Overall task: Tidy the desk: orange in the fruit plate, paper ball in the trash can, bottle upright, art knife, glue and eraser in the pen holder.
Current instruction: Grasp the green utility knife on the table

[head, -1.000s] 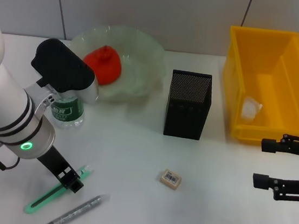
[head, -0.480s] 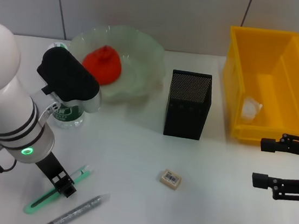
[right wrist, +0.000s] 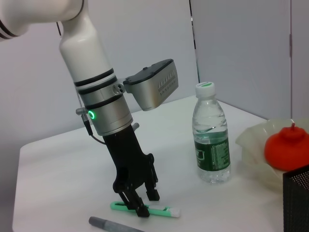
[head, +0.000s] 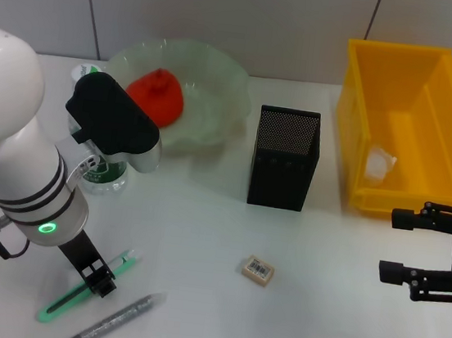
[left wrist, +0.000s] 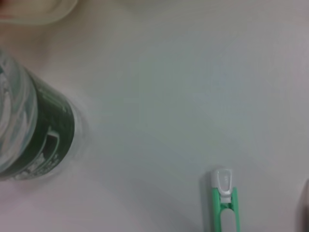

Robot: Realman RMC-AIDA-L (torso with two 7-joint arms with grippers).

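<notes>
The green art knife [head: 83,290] lies near the table's front left; it also shows in the left wrist view [left wrist: 224,205] and the right wrist view [right wrist: 159,210]. My left gripper [head: 101,281] is down at the knife, its fingers [right wrist: 143,210] spread on either side of it. The grey glue pen [head: 112,321] lies just in front. The bottle [head: 96,168] stands upright behind my left wrist. The orange [head: 156,97] sits in the glass fruit plate [head: 220,86]. The eraser [head: 257,269] lies in front of the black pen holder [head: 285,157]. The paper ball [head: 379,165] is in the yellow bin [head: 403,67]. My right gripper [head: 396,244] is open and empty at the right.
The large left arm [head: 13,159] hides part of the table's left side. The bottle [left wrist: 34,130] stands close beside the left wrist. The pen holder stands between the plate and the yellow bin.
My left arm has swung over the bottle and its gripper has shifted slightly left and nearer along the knife. The knife, eraser and right gripper have not moved.
</notes>
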